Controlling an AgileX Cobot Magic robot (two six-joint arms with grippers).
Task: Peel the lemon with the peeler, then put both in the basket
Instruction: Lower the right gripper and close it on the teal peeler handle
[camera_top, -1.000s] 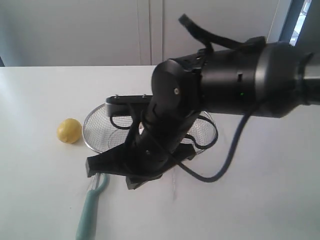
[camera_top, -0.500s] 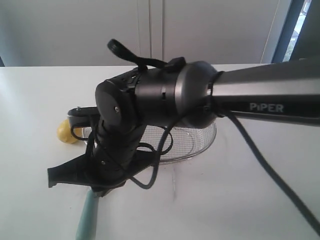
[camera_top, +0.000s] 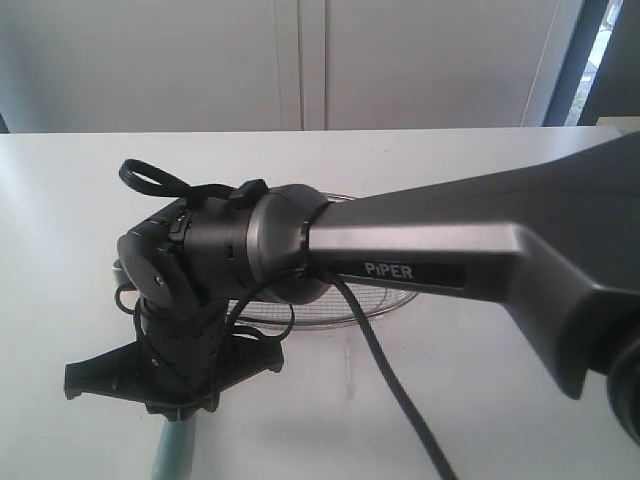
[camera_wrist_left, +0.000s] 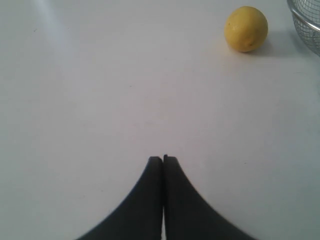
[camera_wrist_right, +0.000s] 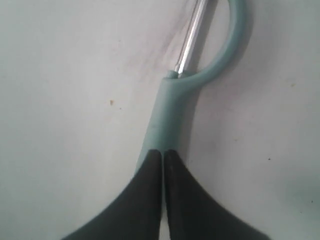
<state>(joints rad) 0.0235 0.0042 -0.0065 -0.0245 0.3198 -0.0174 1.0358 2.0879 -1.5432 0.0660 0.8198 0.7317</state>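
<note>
Here the peeler (camera_wrist_right: 167, 110) lies flat on the white table (camera_top: 60, 200), outside the basket (camera_top: 385, 300) and on the camera's side of it in the exterior view, off toward the basket's left end. Only the lower part of its pale teal handle shows there, poking out from under the right gripper (camera_wrist_right: 163, 152). The right wrist view shows more: the handle runs up into the curved head, where the metal blade catches the light.

The right gripper sits directly over that handle. Its two black fingers are pressed together with barely a slit between them, and the handle, wider than the slit, lies under the tips rather than between them. Whether the tips touch the handle I cannot tell.

The lemon (camera_wrist_left: 245, 28) rests on the table near the basket, outside its rim and with a small gap between the two. In the exterior view it is hidden behind the arm.

The right arm (camera_top: 430, 255) reaches across the middle of the table and over the basket, so that only a strip of wire mesh and rim shows beneath it. A black cable (camera_top: 390, 390) trails from its wrist.

The left gripper (camera_wrist_left: 163, 161) is over bare table, farther from the basket than the lemon is, with its fingers closed together and nothing between them.
</note>
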